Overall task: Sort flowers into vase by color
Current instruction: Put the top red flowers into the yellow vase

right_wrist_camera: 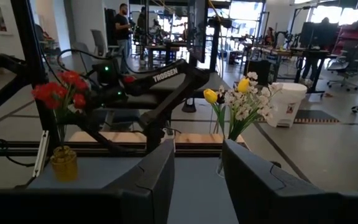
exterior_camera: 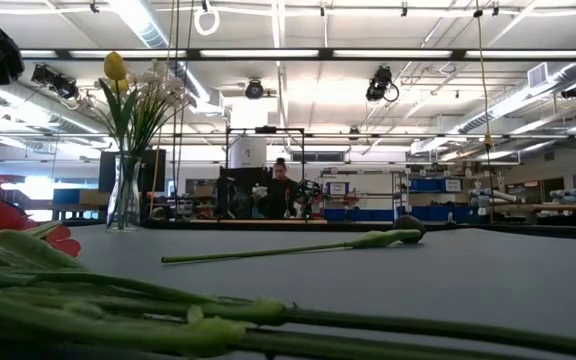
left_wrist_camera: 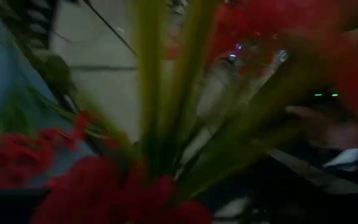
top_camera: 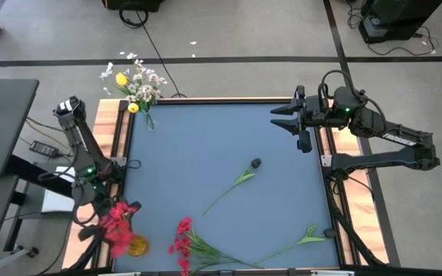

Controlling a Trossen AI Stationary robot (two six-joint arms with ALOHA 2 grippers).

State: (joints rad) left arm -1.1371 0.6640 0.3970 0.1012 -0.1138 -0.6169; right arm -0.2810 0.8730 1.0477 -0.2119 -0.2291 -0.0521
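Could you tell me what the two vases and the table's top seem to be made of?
The vase with the yellow and white flowers looks like clear glass: stems and the room show through it. The vase with the red flowers looks like amber-tinted glass or plastic, translucent and glossy; which, I cannot tell. The table top appears to be a matte blue-grey mat, without glare, edged in pale wood.

Blue table [top_camera: 229, 146] carries: dark-bud stem [top_camera: 232, 184] at centre; clear vase [top_camera: 149, 119] and yellow vase [top_camera: 137, 245] at corners left of it; red sprigs [top_camera: 198, 247], green sprig [top_camera: 294, 244] near front edge.
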